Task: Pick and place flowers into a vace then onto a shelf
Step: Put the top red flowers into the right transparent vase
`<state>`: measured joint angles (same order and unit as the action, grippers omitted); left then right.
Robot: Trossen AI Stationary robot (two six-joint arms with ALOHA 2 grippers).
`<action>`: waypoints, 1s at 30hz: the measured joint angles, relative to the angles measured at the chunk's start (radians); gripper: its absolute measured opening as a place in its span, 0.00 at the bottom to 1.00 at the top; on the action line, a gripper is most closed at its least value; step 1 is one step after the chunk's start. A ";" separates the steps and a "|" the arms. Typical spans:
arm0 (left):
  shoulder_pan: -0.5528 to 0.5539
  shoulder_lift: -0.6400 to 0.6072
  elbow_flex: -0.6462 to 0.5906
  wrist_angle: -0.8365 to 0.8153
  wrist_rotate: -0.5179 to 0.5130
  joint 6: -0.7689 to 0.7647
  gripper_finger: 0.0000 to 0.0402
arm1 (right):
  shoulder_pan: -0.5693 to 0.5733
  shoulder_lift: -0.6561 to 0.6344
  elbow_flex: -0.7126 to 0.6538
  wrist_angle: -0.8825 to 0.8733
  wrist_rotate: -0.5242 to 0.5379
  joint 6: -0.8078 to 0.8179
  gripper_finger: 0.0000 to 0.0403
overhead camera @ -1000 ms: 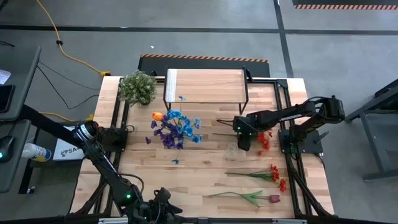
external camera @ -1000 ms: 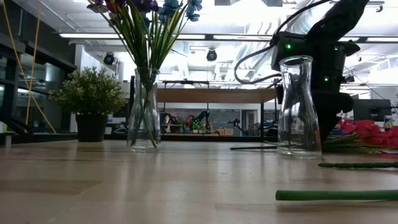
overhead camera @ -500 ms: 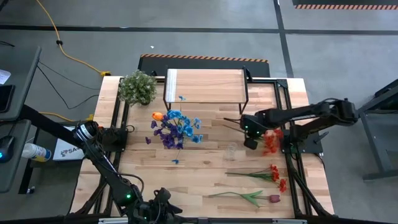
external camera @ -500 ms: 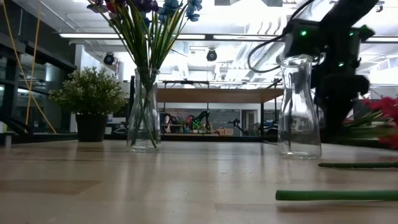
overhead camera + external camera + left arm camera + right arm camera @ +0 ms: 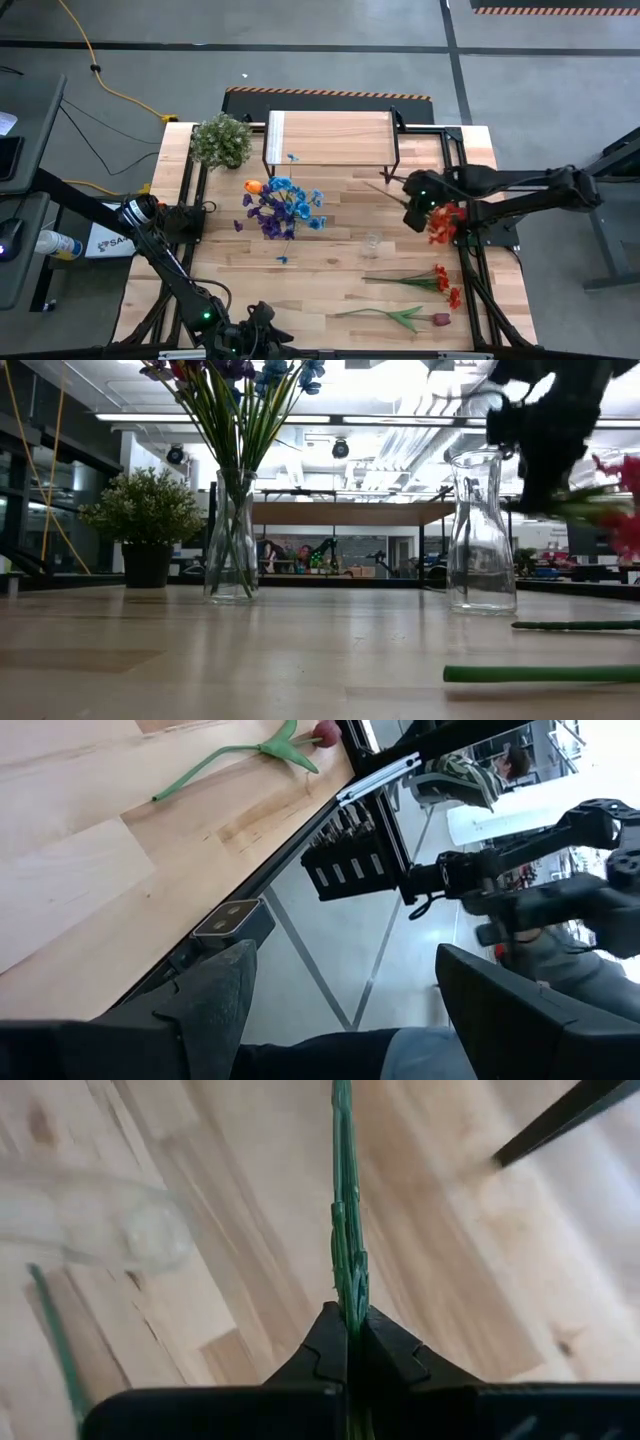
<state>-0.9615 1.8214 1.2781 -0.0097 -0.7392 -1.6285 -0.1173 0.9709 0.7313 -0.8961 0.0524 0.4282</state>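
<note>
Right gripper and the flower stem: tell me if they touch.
Touching. The right wrist view shows the right gripper shut on the green stem, with its fingers pinching it from both sides.

filled vase (image 5: pixel 281 228) left | empty vase (image 5: pixel 372 241) right | shelf (image 5: pixel 330 140) behind both

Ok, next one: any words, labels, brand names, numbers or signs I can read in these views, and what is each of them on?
"SA": the only legible letters, dark on a white box left of the table in the high view; an arm hides the rest.
Orange-and-black hazard stripes on the floor behind the shelf: a marking, no words.
Vases, flowers and both arms: no readable text.
Background room in the low view: anything printed is too small to read.
</note>
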 joint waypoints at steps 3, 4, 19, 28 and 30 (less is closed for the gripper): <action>0.000 0.000 0.000 0.000 -0.010 0.000 0.85 | 0.000 -0.034 0.077 -0.048 0.025 -0.003 0.01; 0.000 0.000 0.000 0.001 -0.011 0.000 0.85 | 0.000 -0.042 0.106 -0.057 0.029 -0.011 0.01; 0.052 0.000 0.000 0.038 -0.037 0.003 0.85 | 0.106 -0.025 0.537 -0.184 0.154 -0.063 0.01; 0.052 0.000 0.000 0.094 -0.041 0.080 0.85 | 0.367 0.116 0.687 -0.189 0.204 -0.027 0.00; 0.052 0.000 0.000 0.094 -0.041 0.080 0.85 | 0.427 0.161 0.724 -0.197 0.205 -0.029 0.00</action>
<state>-0.9096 1.8214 1.2781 0.0838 -0.7799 -1.5490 0.3092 1.1323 1.4555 -1.0927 0.2571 0.3992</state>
